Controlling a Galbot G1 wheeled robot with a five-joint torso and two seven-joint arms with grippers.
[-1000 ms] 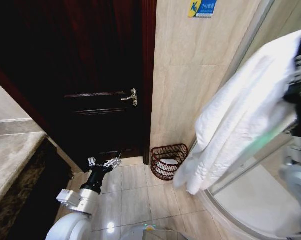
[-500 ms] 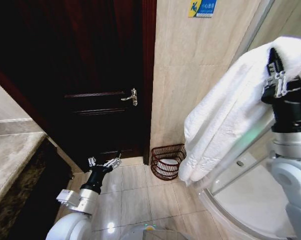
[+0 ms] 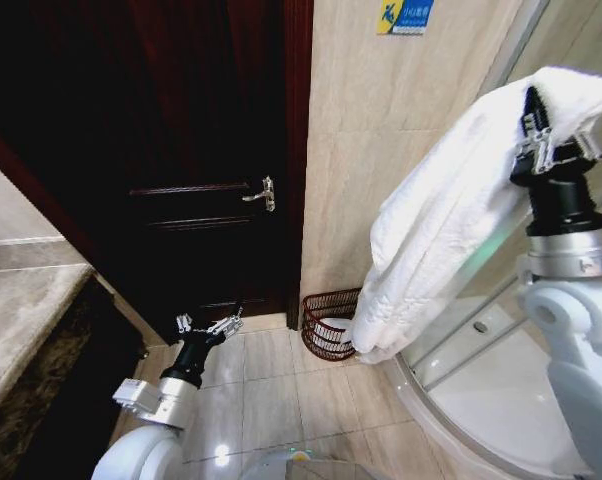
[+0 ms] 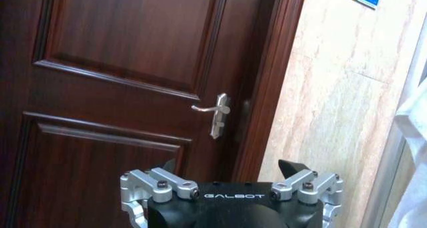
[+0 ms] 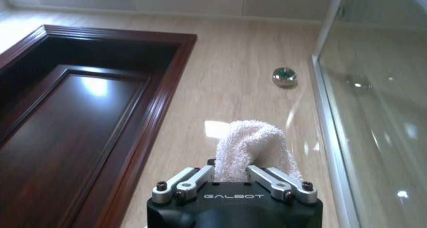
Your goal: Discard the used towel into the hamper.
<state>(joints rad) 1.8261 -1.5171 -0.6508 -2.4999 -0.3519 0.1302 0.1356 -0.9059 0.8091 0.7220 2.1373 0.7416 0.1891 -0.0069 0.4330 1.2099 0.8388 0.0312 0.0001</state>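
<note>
Lowest in the head view, at the lower left of the frame, the left gripper (image 3: 209, 325) is parked level, well above the tiled floor (image 3: 271, 400), pointing toward the door; its fingers (image 4: 291, 168) stand apart with nothing between them. At the left edge of the frame a stone counter (image 3: 16, 320) runs toward the dark wood.

On the right of the frame the right arm rises upright, and the right gripper (image 3: 544, 125) sits high at the upper right. Its fingers are clamped together on a bunched fold of the white towel (image 3: 431, 230), which pokes out between them in the right wrist view (image 5: 252, 148). From the grip the towel drapes down and to the left in a long fall, its lower edge ending well below mid-frame. Behind the arm, the curved glass shower enclosure (image 3: 461, 330) fills the lower right.

Farther back, the hamper (image 3: 326, 322) stands on the floor against the beige tiled wall, just right of the door frame, near the centre of the frame. The towel's hanging end overlaps its right rim in the picture; whether they touch cannot be told. Something white lies inside the hamper.

Farthest, the dark red door (image 3: 181, 150) is closed, with a metal lever handle (image 3: 263, 195) at its right edge, and a blue and yellow sign (image 3: 404, 15) sits high on the wall.
</note>
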